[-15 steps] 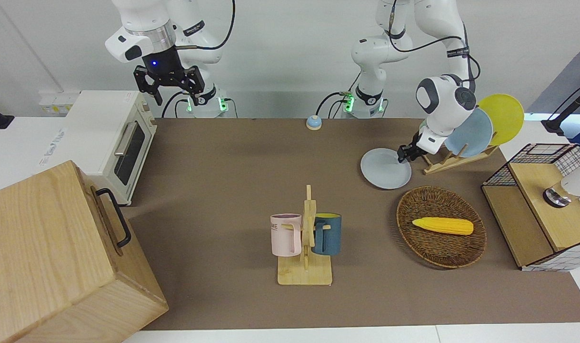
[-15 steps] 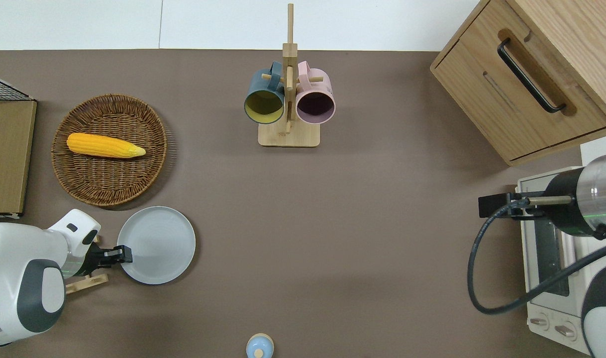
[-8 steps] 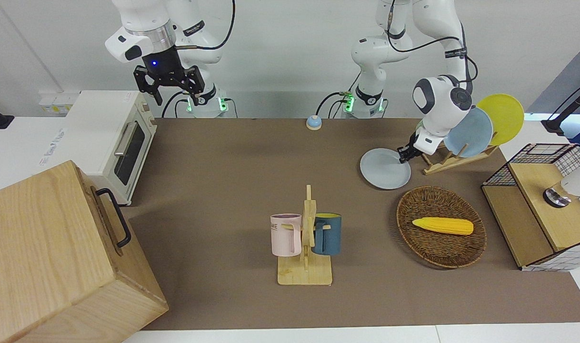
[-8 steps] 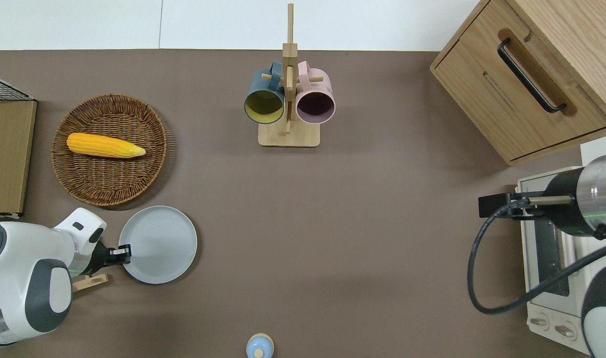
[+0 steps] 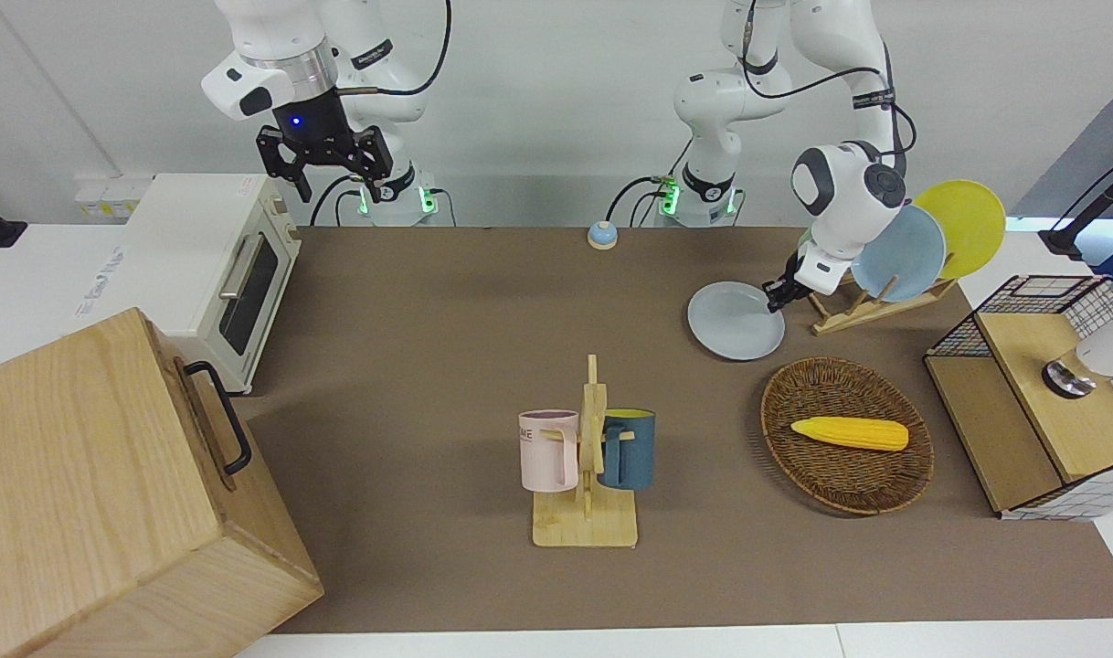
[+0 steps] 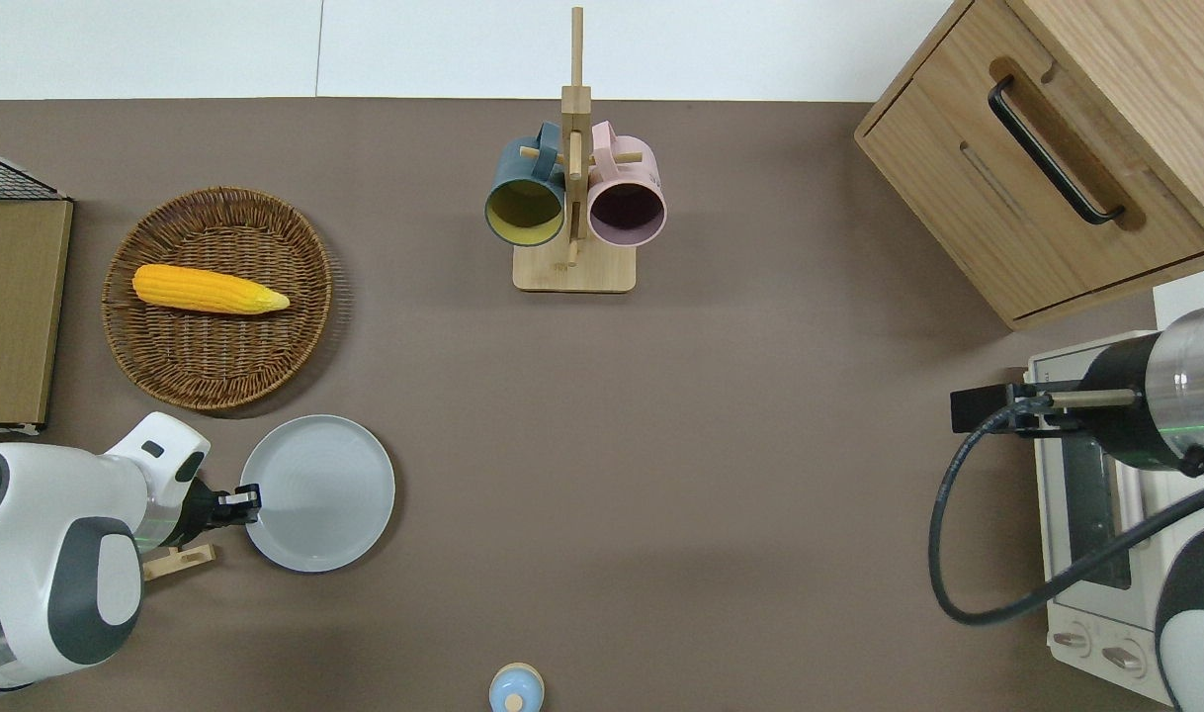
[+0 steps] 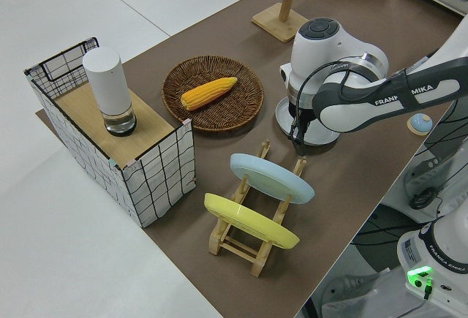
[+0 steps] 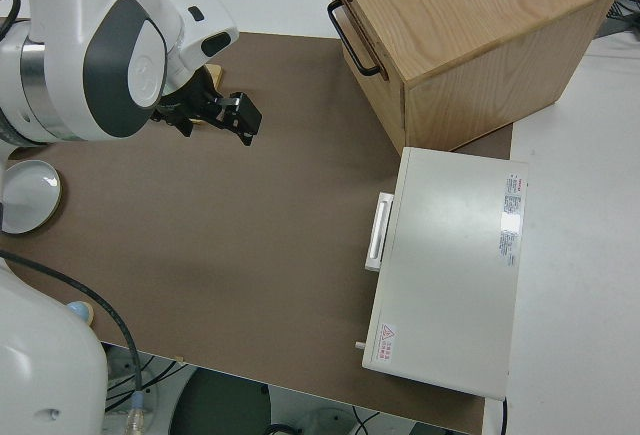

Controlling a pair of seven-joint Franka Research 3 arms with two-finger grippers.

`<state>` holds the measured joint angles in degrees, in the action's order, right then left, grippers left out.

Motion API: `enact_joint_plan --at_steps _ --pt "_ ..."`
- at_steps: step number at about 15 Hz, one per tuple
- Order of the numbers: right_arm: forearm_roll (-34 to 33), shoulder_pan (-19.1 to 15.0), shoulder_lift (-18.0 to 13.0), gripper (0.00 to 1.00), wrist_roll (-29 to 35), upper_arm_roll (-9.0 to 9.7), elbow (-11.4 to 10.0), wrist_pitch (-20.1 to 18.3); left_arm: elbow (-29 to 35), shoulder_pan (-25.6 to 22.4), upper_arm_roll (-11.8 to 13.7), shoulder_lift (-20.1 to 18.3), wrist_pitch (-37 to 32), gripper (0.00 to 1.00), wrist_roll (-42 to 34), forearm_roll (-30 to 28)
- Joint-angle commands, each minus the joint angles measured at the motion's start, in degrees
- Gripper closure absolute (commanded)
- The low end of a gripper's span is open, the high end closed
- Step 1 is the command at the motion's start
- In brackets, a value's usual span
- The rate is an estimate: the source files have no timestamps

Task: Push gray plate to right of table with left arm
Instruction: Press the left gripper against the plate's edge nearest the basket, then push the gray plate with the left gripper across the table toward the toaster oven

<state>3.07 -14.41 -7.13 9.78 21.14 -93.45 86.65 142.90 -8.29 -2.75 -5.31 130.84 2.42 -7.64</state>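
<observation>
While left tool (image 6: 241, 497) presses gray plate (image 6: 317, 492) rim, fingers shut, plate has slid slightly along tabletop (image 6: 721, 475) toward right arm's end; push barely begun. Right arm parked.

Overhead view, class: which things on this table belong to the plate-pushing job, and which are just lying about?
In the job: gray plate; left gripper at the plate's rim; table.

Lying about: basket with corn; mug rack with two mugs; wooden cabinet; toaster oven; dish rack with a blue and a yellow plate; parked right arm.
</observation>
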Motion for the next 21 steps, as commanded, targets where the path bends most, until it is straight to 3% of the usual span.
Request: enact_joint_plan --at_steps 1,7,13,16,21 --pt "1.2 -1.4 -1.6 0.005 0.6 0.84 -1.6 0.0 1.9 1.5 -0.7 -1.0 1.4 1.0 3.6 -0.2" --pt "1.2 -1.4 -1.6 0.005 0.6 0.84 -1.6 0.0 2.5 3.5 -3.2 -0.9 1.3 1.0 9.2 -2.5" --pt "1.2 -1.4 -1.6 0.005 0.6 0.84 -1.6 0.0 3.2 7.0 -5.8 -0.9 1.4 1.0 11.5 -8.3" --pt "1.2 -1.4 -1.6 0.005 0.6 0.84 -1.6 0.0 3.5 8.9 -8.7 -0.9 2.7 1.0 15.7 -11.4" --pt "1.2 -1.4 -1.6 0.005 0.6 0.84 -1.6 0.0 3.9 15.1 -8.9 -0.8 5.0 1.0 24.1 -12.2"
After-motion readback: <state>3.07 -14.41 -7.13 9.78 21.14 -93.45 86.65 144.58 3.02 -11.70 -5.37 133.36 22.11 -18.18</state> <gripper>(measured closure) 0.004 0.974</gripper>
